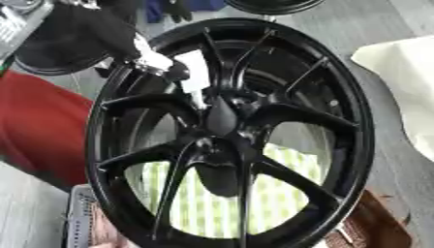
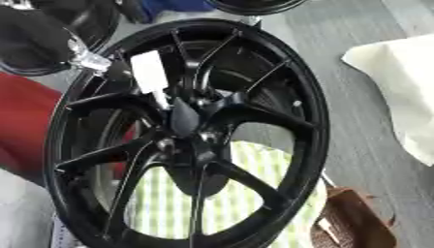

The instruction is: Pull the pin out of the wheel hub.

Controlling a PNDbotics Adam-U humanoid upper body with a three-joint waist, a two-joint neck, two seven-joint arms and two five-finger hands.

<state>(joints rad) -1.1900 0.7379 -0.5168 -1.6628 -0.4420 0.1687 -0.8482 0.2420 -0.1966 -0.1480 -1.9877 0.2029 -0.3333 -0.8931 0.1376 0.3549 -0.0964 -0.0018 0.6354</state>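
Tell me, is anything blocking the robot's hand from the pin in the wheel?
Nothing visible does. The left hand is right beside the white piece just above the middle of the wheel, with no spoke between them.

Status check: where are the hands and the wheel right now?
Left hand in over the wheel rim from upper left, at the white piece above the hub; fingers unclear. Right hand not in view. Pin not identifiable. Nothing blocking the hub.

Your wheel hub (image 1: 229,131) fills the middle of the view, standing tilted. Your left arm (image 1: 76,34) comes in from the upper left, its end against the hub's upper-left rim. A cloth (image 1: 403,87) lies to its right, a crate (image 1: 81,218) at lower left.
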